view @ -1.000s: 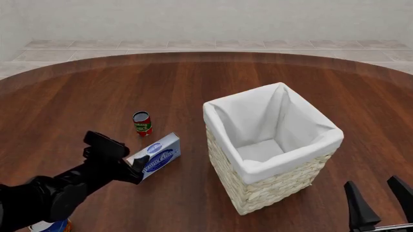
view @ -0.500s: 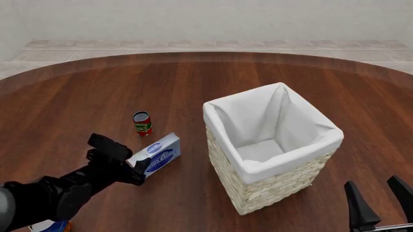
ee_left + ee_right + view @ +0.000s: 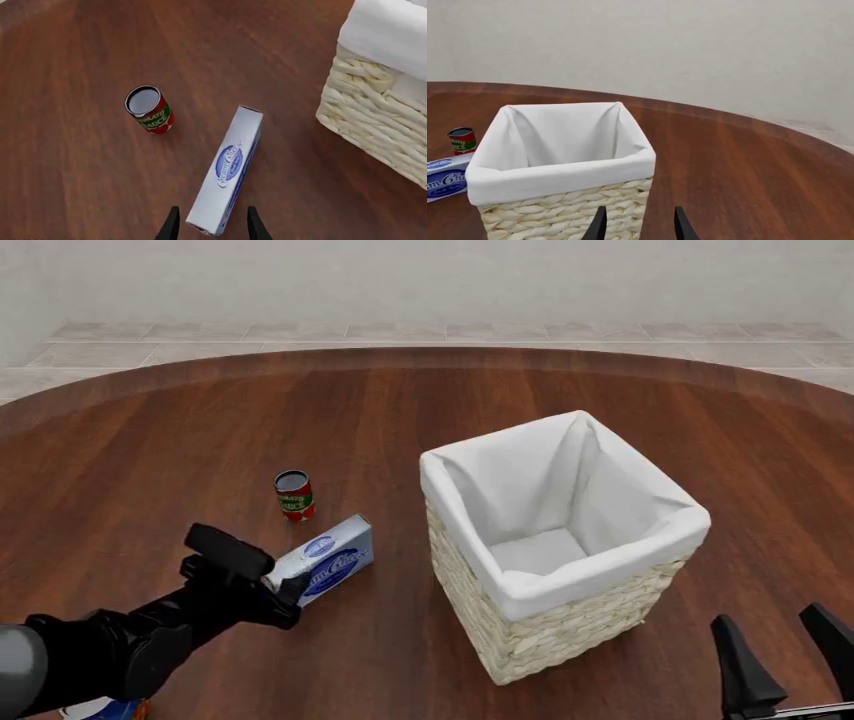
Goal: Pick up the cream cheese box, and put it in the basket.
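The cream cheese box (image 3: 330,561), a pale blue-white carton with dark blue oval logos, stands on a long edge on the table, left of the basket (image 3: 531,591). In the left wrist view the cream cheese box (image 3: 228,169) points away from the camera. Its near end sits between the fingers of my left gripper (image 3: 212,227), with small gaps on both sides. That left gripper (image 3: 278,587) is open. The basket (image 3: 559,176) is tall woven wicker with a white lining and holds nothing. My right gripper (image 3: 783,655) hangs open near the table's front right, short of the basket.
A small red-and-green can (image 3: 294,495) stands upright just behind the box, also seen as the can (image 3: 149,109) in the left wrist view. A blue-and-orange can (image 3: 107,708) peeks out at the bottom left under my left arm. The round wooden table (image 3: 400,410) curves away behind.
My left gripper has eased forward and a little lower, so its fingers now straddle the box's near end. Box, basket and right arm have not moved.
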### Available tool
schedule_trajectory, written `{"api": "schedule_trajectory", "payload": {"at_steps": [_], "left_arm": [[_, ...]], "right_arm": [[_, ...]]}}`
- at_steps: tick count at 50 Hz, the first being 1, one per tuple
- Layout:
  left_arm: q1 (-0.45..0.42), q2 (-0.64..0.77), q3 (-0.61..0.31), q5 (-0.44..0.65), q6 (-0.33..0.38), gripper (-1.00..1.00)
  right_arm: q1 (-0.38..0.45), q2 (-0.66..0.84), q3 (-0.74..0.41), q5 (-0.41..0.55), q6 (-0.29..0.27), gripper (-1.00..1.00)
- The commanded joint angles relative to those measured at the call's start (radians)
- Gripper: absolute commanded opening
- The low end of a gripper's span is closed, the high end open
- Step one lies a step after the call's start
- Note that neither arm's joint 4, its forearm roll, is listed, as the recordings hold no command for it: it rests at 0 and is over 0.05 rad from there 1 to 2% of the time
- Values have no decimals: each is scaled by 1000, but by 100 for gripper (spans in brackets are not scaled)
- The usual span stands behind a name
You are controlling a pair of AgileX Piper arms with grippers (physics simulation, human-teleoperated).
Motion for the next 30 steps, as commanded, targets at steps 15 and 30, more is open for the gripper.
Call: {"api": "schedule_trajectory", "payload": {"at_steps": [15, 30], "left_arm": [[12, 57, 15, -52, 5, 100], [20, 78, 27, -78, 4, 100]], "right_arm": [[1, -1, 0, 1, 0, 100], [2, -1, 0, 1, -1, 100]]}}
